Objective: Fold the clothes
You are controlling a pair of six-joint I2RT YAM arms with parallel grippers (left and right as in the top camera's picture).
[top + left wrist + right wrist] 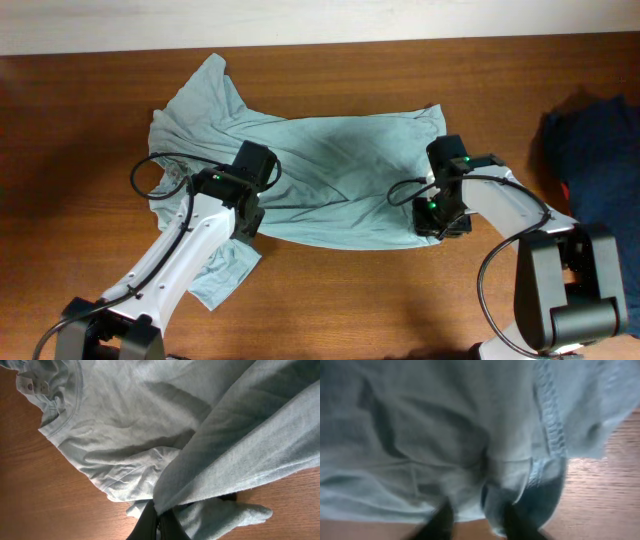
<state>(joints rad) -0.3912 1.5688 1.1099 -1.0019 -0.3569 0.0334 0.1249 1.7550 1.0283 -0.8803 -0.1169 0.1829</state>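
Overhead. The T-shirt (330,165), pale grey-blue, lies crumpled across the middle of the brown wooden surface (400,300). One sleeve points to the far left corner. Another flap of it lies on the near side, under the left arm. The left fingers (250,215) are raised at the shirt's near-left part, beside that flap. The right fingers (442,222) are down at the shirt's near-right corner, at its edge. From this view I cannot tell how wide either pair stands. A dark navy garment (590,140) lies at the right edge of the surface, well apart from the shirt, and a bit of red (565,190) shows at its left side.

Left wrist. The left fingers (160,527) are closed together at the bottom of the frame. A fold of the shirt (235,445) rises from between them, lifted and stretched toward the upper right. The collar (67,410) and a small white label (32,387) lie flat at upper left. Bare surface (40,490) shows at lower left.

Right wrist. The picture is blurred. Two dark fingers (512,522) stand a little apart at the bottom, with bunched shirt fabric (500,485) and a stitched hem (550,415) between and above them. I cannot tell whether they clamp the cloth. Bare surface (615,485) shows at right.
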